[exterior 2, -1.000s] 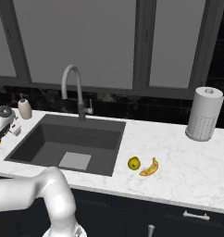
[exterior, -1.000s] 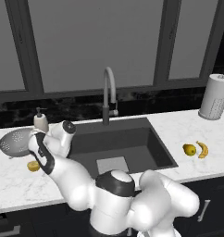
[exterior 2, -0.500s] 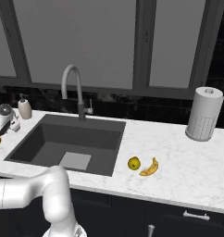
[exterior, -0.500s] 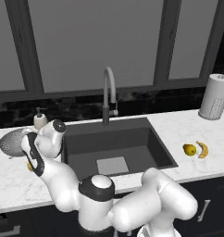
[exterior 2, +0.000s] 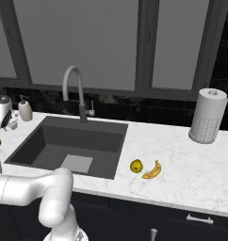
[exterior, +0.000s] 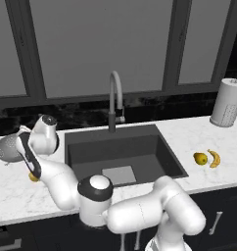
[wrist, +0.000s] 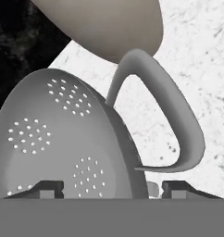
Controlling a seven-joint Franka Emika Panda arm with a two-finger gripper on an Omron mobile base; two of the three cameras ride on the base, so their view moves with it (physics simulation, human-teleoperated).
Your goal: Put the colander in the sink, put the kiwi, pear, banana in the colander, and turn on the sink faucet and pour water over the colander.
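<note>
The silver colander (exterior: 7, 147) stands on the counter left of the sink (exterior: 79, 156). My gripper (exterior: 19, 140) reaches it from the right. In the hand view the colander (wrist: 53, 143) is very close. Its rim beside the loop handle (wrist: 165, 121) lies between my two fingertips, which stand apart without touching it; the gripper (wrist: 115, 190) is open. The kiwi (exterior: 33, 177) sits on the counter just under my arm. The pear (exterior: 201, 158) and banana (exterior: 215, 158) lie right of the sink. The faucet (exterior: 115, 98) rises behind the basin; no water runs from it.
A beige soap bottle (exterior 2: 25, 109) stands at the back left of the sink, close behind the colander, and shows in the hand view as a soap bottle (wrist: 109, 28) at the top. A paper towel roll (exterior: 227, 103) stands far right. A dark backsplash runs along the rear.
My arm has swung left and lowered, bringing the hand from beside the soap bottle up against the colander. The fruit has stayed in place, but the colander has shifted a little to the left.
</note>
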